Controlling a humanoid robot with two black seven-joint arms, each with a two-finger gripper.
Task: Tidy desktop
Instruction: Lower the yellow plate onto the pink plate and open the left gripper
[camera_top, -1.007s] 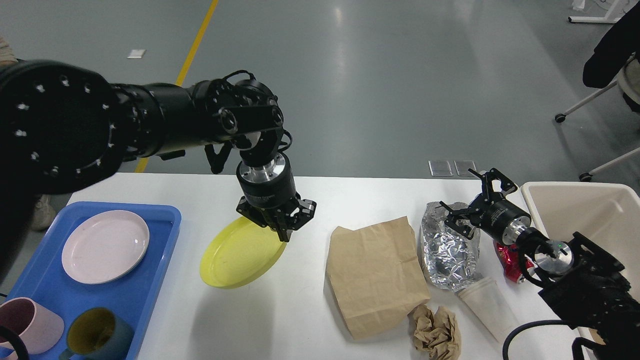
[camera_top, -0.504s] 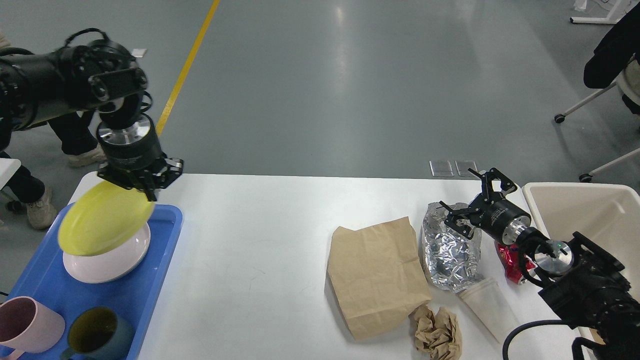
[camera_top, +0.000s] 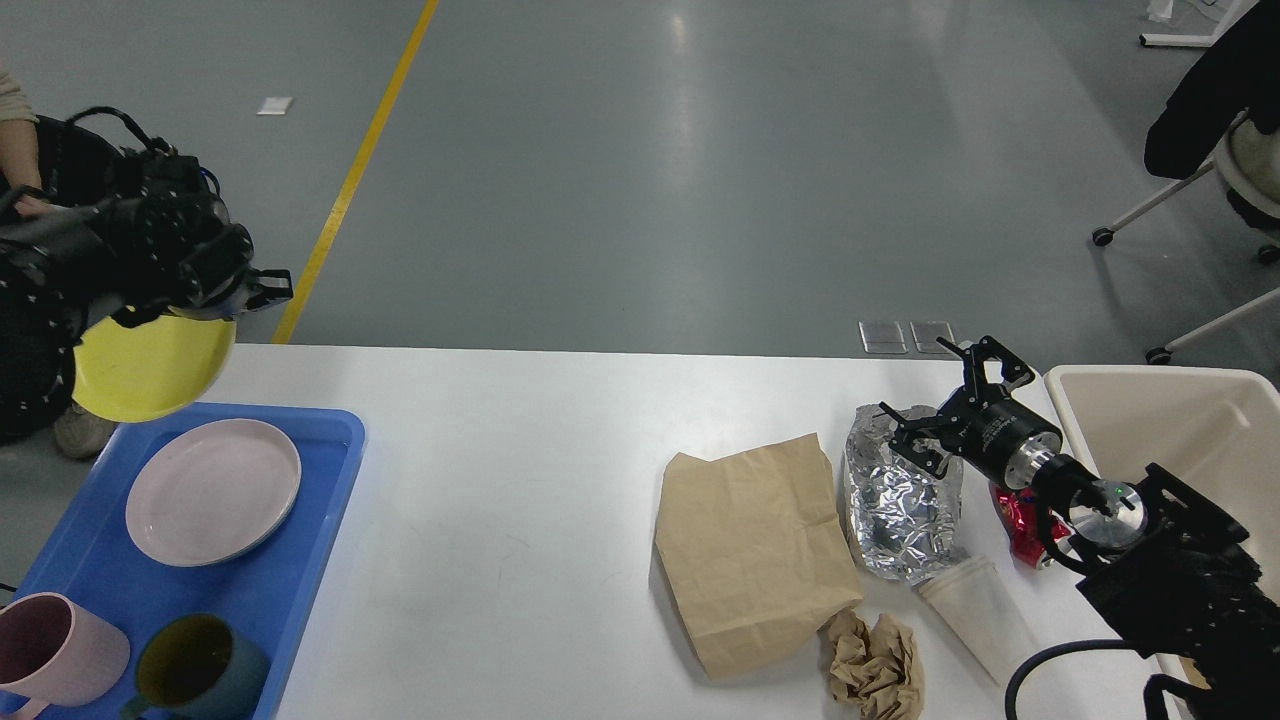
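The white desktop (camera_top: 520, 480) fills the lower view. My left gripper (camera_top: 185, 312) is at the far left, past the table's edge, shut on the rim of a yellow plate (camera_top: 145, 375). It holds the plate tilted in the air above the far left corner of the blue tray (camera_top: 330, 470). Its fingers are mostly hidden by the wrist. My right gripper (camera_top: 945, 395) is open and empty, just over the top of a crumpled silver foil bag (camera_top: 900, 510) at the right.
The tray holds a pink plate (camera_top: 213, 490), a pink mug (camera_top: 55, 650) and a dark mug (camera_top: 195, 670). A brown paper bag (camera_top: 750, 545), crumpled paper (camera_top: 872, 665), a tipped paper cup (camera_top: 975, 615) and a red wrapper (camera_top: 1015, 520) lie near the beige bin (camera_top: 1170, 420).
My left gripper carried the yellow plate from mid-table leftwards over the tray, then further left past the pink plate. The right arm has not moved.
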